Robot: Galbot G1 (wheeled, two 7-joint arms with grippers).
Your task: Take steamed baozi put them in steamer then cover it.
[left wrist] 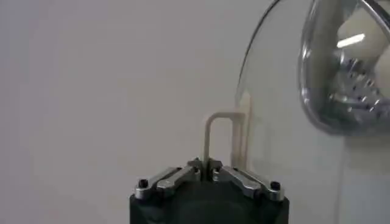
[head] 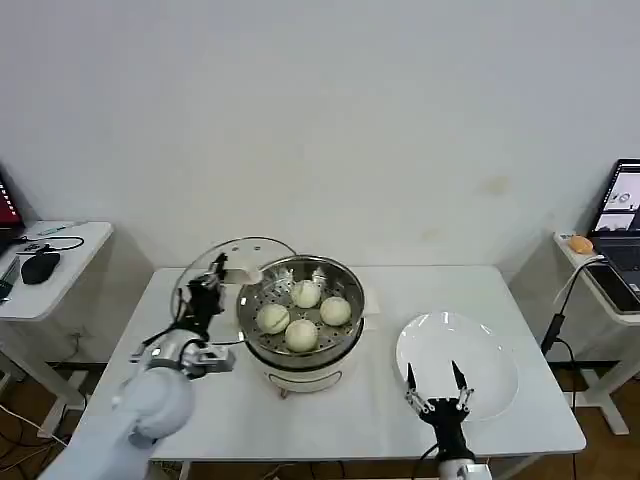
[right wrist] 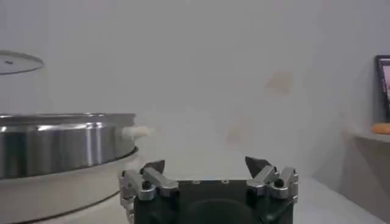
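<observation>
Holding the cover tilted beside the steamer, left claw clamped on its handle.

Four baozi sit inside the steamer, mid-counter. The cover is in the air near the steamer's left rim. The right claw, fingers apart, hovers at the near edge of a white plate.

You will find no readable text here: the laptop screen at the right edge shows content too small to make out.
</observation>
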